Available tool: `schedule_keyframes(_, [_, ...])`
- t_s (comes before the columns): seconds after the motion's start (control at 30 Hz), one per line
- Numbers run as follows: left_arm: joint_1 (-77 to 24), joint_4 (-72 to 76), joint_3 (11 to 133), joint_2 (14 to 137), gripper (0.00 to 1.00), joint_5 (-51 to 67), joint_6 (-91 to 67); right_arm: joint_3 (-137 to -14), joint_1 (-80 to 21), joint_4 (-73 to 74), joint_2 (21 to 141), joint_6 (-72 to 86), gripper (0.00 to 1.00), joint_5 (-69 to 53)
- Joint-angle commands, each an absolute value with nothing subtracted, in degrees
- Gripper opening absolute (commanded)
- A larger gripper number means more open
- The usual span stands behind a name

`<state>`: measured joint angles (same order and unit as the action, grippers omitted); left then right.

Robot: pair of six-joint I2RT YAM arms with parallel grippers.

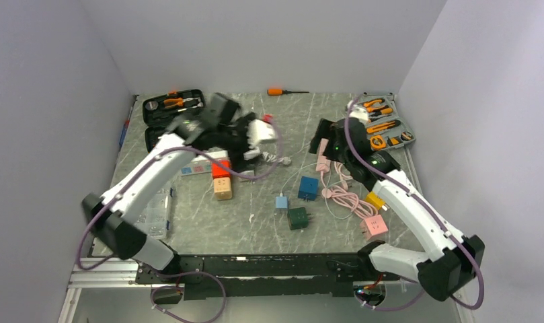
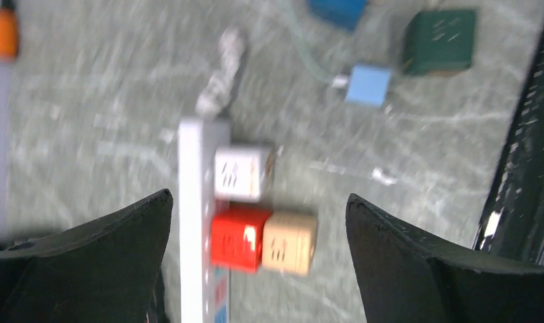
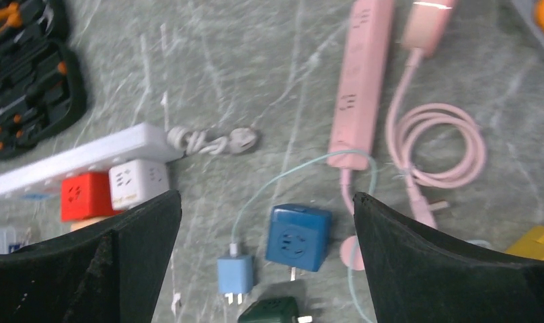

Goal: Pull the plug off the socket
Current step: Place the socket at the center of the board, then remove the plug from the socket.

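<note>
A black case (image 1: pixel 173 102) lies open at the back left with orange-handled pliers in it. A grey case (image 1: pixel 384 126) at the back right holds more orange-handled tools. An orange screwdriver (image 1: pixel 277 91) lies loose between them by the far wall.

The white strip (image 2: pixel 191 202) lies left of centre. A white plug (image 2: pixel 242 173) and a red plug (image 2: pixel 239 239) sit side by side on it, and a tan cube (image 2: pixel 289 242) is joined to the red one. The left gripper (image 2: pixel 259 202) hovers above these with fingers spread wide, holding nothing. The right gripper (image 3: pixel 265 198) is also wide open and empty, above a blue cube (image 3: pixel 298 237), a pale blue charger (image 3: pixel 234 272) and a green cube (image 3: pixel 269 311). A pink strip (image 3: pixel 360 87) and its coiled cable (image 3: pixel 437 145) lie to the right.

The table (image 1: pixel 262 222) is grey-green and marbled, with plain pale walls on three sides.
</note>
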<state>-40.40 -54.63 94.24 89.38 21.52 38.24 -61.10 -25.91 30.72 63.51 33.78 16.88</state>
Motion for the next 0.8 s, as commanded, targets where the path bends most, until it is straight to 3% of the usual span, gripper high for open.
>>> schedule_keyframes(0.0, [-29.41, -52.51, 84.04, 80.86, 0.99, 21.73, 37.84, -68.43, -34.45, 32.76, 68.45, 32.55, 1.0, 22.5])
schedule_keyframes(0.17, [-14.83, -45.52, 76.98, 78.32, 0.99, 22.97, 39.3, -71.17, -41.81, 32.86, 73.9, 34.01, 1.0, 25.0])
schedule_keyframes(0.33, [-7.96, -42.91, 77.68, 84.4, 1.0, 20.3, 40.46, -72.15, -47.3, 33.2, 77.83, 35.5, 1.0, 27.25])
schedule_keyframes(0.77, [-4.68, -53.09, 84.77, 99.01, 0.99, 24.05, 56.99, -67.79, -52.88, 33.13, 79.97, 38.74, 1.0, 28.48])
